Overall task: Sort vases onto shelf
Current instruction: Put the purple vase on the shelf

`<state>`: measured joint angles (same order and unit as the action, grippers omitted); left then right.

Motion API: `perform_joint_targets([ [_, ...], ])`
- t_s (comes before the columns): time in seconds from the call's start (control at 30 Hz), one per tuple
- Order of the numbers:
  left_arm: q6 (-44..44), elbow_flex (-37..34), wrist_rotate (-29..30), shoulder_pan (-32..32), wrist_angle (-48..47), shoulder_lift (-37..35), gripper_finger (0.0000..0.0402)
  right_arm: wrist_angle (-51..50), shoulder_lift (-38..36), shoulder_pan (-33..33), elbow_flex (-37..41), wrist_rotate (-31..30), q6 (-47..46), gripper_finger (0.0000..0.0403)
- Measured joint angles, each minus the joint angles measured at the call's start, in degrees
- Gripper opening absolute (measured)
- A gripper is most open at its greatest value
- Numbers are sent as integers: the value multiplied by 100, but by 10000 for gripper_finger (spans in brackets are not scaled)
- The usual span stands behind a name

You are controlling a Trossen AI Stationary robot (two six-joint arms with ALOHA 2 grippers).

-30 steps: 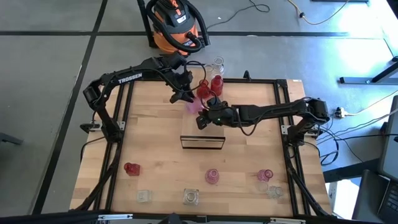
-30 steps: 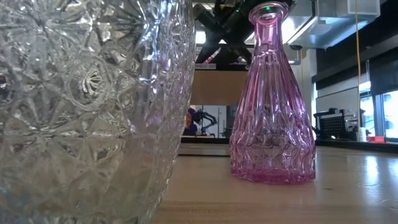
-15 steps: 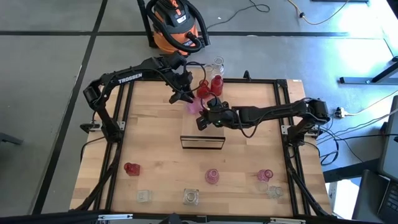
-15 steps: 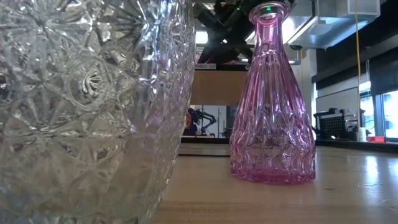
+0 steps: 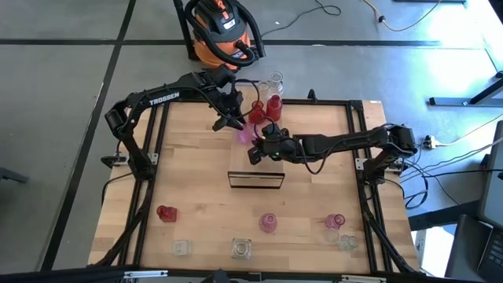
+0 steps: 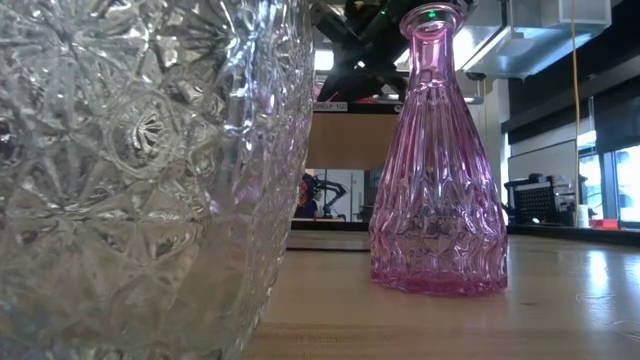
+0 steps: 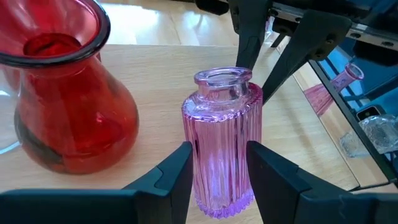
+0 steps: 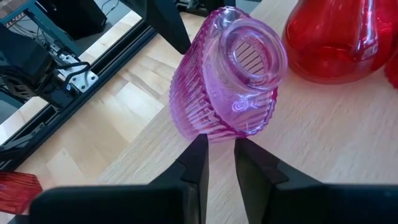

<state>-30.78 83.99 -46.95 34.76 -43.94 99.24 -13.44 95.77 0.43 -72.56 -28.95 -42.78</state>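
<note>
Ribbed pink vase point(image 7: 219, 146) near the middle of the worktop's point(image 5: 189, 196) far edge, beside a red vase point(image 7: 59, 99). The left claw point(image 7: 216, 177) pinches its body between both fingers. The right claw point(image 8: 219, 165) has its fingers drawn close together at the vase's neck; whether they grip the rim cannot be told. The shelf point(image 5: 255, 180) stands mid-worktop; other vases point(image 5: 268, 223) line the near edge.

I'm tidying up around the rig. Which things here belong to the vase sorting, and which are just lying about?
Part of the job:
- pink ribbed vase between the left pincer fingers
- right pincer at the same vase
- red vases at the far edge
- vases along the near edge
- shelf

Lying about:
- orange vacuum on the floor
- cables
</note>
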Motion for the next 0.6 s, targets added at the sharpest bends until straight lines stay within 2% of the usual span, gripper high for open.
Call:
perform_joint_targets([
  [0.23,-329,0,95,0,-50,-2,140,117,-5,0,-4,-18,246,67],
  [0.43,-586,-28,480,-43,-121,65,140,586,-66,-11,-198,-65,449,67],
  [0.6,-558,-25,637,-34,-140,39,140,372,-15,-10,-249,3,555,67],
])
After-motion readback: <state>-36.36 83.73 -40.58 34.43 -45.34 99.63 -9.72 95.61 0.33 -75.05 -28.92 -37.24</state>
